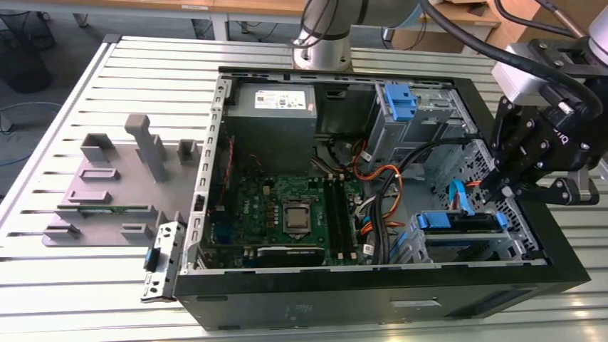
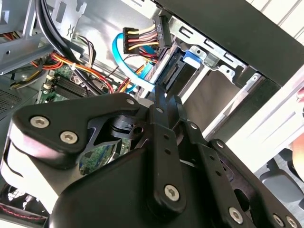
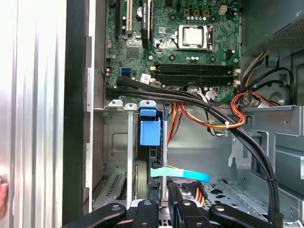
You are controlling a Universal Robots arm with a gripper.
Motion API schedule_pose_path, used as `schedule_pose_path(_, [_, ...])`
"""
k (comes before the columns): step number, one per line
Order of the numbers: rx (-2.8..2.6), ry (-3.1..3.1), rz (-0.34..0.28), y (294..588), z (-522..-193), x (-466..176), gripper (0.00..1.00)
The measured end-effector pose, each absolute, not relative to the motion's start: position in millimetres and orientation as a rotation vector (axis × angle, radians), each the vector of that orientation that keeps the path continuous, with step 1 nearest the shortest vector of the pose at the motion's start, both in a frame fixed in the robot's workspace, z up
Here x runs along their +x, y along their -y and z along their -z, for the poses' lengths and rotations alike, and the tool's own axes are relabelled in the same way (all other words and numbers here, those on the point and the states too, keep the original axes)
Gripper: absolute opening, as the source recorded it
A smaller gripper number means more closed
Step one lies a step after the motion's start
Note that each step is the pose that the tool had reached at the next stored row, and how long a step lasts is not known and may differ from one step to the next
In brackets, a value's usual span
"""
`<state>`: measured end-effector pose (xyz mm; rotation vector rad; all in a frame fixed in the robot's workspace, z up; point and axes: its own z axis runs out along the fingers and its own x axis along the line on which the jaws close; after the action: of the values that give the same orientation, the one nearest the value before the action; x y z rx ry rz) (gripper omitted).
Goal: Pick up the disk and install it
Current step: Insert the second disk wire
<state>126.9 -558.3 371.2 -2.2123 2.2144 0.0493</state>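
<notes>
The disk [image 1: 456,222] sits inside the lower bay of the open computer case [image 1: 380,296], at the exterior view's right, with its blue side rails showing. In the first wrist view the disk [image 3: 145,176] stands edge-on in the bay under its blue rail [image 3: 149,132]. My gripper [image 1: 502,191] hovers just over the bay's end by the case wall. It is slightly open, its tips [image 3: 164,203] close against the disk's edge with nothing lifted. In the second wrist view the gripper [image 2: 168,102] points at the disk's [image 2: 173,76] connector end.
A flat blue cable [image 3: 180,174] and orange and black wire bundles [image 1: 399,178] run close by the bay. The grey power-supply box [image 1: 270,107] and motherboard [image 1: 285,214] lie further in. A grey fixture [image 1: 114,178] holds a green circuit strip [image 1: 105,209]. A hand [image 3: 2,197] shows beside the case.
</notes>
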Motion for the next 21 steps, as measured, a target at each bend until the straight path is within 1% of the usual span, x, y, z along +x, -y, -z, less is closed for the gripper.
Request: schedule_pose_path(21, [-2.271,-2.156,-0.05,558.3,-372.8,130.2,0.24])
